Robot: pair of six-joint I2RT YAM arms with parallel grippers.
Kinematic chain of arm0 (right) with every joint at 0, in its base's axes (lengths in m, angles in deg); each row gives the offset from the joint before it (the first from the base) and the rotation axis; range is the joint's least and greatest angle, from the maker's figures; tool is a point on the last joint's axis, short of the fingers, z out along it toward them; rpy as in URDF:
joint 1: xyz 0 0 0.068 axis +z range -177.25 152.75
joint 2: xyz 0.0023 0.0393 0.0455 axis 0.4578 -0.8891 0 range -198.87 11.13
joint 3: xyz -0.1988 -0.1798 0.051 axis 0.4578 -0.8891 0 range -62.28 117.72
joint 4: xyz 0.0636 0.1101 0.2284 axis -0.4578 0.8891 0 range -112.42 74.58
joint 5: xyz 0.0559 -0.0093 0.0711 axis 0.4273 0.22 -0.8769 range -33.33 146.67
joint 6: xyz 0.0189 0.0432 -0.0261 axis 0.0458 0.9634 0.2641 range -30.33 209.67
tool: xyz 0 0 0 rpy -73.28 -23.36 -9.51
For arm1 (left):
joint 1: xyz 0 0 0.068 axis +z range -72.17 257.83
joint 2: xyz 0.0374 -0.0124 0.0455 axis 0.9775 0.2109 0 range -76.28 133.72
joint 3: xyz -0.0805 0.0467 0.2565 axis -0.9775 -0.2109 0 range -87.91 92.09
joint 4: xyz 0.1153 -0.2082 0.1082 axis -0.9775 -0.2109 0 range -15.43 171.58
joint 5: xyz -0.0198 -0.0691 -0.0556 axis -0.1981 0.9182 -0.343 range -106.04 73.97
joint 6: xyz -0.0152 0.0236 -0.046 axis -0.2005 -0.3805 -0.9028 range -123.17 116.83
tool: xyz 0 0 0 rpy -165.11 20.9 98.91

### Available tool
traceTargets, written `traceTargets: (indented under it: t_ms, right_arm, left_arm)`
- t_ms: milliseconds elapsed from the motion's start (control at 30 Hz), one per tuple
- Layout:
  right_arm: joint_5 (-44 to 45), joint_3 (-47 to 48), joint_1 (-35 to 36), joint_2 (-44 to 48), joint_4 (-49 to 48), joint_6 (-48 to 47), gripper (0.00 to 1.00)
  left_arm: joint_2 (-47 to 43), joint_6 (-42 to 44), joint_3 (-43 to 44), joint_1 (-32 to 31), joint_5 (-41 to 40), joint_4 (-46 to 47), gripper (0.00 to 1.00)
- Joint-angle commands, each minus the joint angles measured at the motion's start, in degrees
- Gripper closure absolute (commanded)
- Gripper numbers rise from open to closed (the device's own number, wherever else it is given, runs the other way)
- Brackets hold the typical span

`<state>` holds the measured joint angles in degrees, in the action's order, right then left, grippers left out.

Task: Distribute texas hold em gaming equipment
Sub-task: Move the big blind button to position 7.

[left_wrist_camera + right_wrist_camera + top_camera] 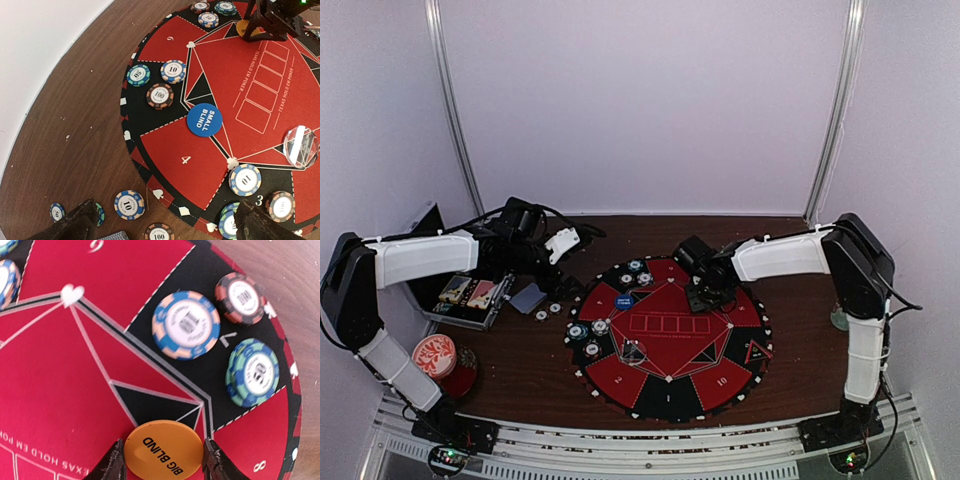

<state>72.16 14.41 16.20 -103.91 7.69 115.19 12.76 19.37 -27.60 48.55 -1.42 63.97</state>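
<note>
Right wrist view: the right hand (164,462) is closed at a middling width on the flat orange round disc printed BIG BLIND (164,445), with one finger against each side of its rim. The disc sits at the tip of a black triangle on the big round red-and-black mat (60,370); whether it rests on the mat or is lifted clear I cannot tell. Just beyond it, in the black segment marked 7, lie a blue-and-cream striped poker chip marked 10 (186,324), a dark salmon-edged chip marked 100 (241,297) and a short teal-and-blue stack marked 50 (254,371), near one another but apart.

Left wrist view: the left hand (167,222) hangs with its fingers spread wide and nothing between them, above the mat's edge near the red segment marked 4. The blue round disc printed SMALL BLIND (204,119) lies flat on the mat. A few more chips (129,204) lie on the brown wooden bench (75,150), just off the mat's edge.
</note>
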Motion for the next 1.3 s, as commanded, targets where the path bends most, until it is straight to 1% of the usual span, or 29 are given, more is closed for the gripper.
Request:
traceTargets:
  t_ms: [0, 233, 400, 533, 633, 800, 900, 1000, 1100, 1167, 1233, 1267]
  right_arm:
    - [2.8, 1.7, -1.5, -0.7, -1.3, -1.2, 0.54]
    - [2.0, 1.8, -2.0, -1.7, -3.7, -2.2, 0.53]
    - [2.3, 3.4, -2.1, -3.5, -3.3, -2.6, 0.52]
    - [2.5, 4.0, -2.1, -3.4, -2.4, -2.4, 0.47]
    - [3.6, 3.9, -2.1, -2.0, -1.8, -2.4, 0.40]
    - [5.4, 3.8, -1.8, 1.5, -0.2, -2.3, 0.35]
    - [8.0, 3.7, -0.7, 3.8, 1.0, -2.3, 0.33]
    - [10.3, 2.7, 1.4, 6.7, 1.7, -2.7, 0.28]
    - [13.1, -0.1, 4.2, 9.9, 1.4, -3.2, 0.16]
    - [15.2, -3.3, 6.3, 12.3, 0.3, -3.1, 0.08]
    - [16.3, -7.6, 7.5, 15.1, -2.2, -2.8, 0.02]
    - [16.4, -10.1, 7.9, 16.5, -3.8, -2.5, 0.00]
  left_arm:
    - [-0.5, 0.0, -0.5, 0.4, 0.9, 1.9, 0.02]
    - [-0.4, 0.0, -0.4, 0.4, 0.9, 1.9, 0.02]
    - [-0.4, 0.1, -0.3, 0.4, 0.8, 1.9, 0.02]
    - [-0.4, 0.1, -0.4, 0.4, 0.8, 1.9, 0.02]
    - [-0.2, 0.1, -0.4, 0.4, 0.8, 1.9, 0.02]
    - [-0.2, 0.1, -0.4, 0.4, 0.7, 1.9, 0.02]
    - [-0.3, 0.1, -0.4, 0.4, 0.5, 1.9, 0.02]
    - [-0.6, 0.1, -0.5, 0.4, 0.4, 2.1, 0.02]
    - [-0.5, 0.0, -0.4, 0.4, 0.7, 2.0, 0.02]
    - [-0.3, 0.0, -0.4, 0.5, 0.6, 2.1, 0.02]
    - [-0.2, -0.1, -0.6, 0.6, -0.1, 2.6, 0.02]
    - [-0.1, -0.2, -0.6, 0.7, -0.4, 2.8, 0.02]
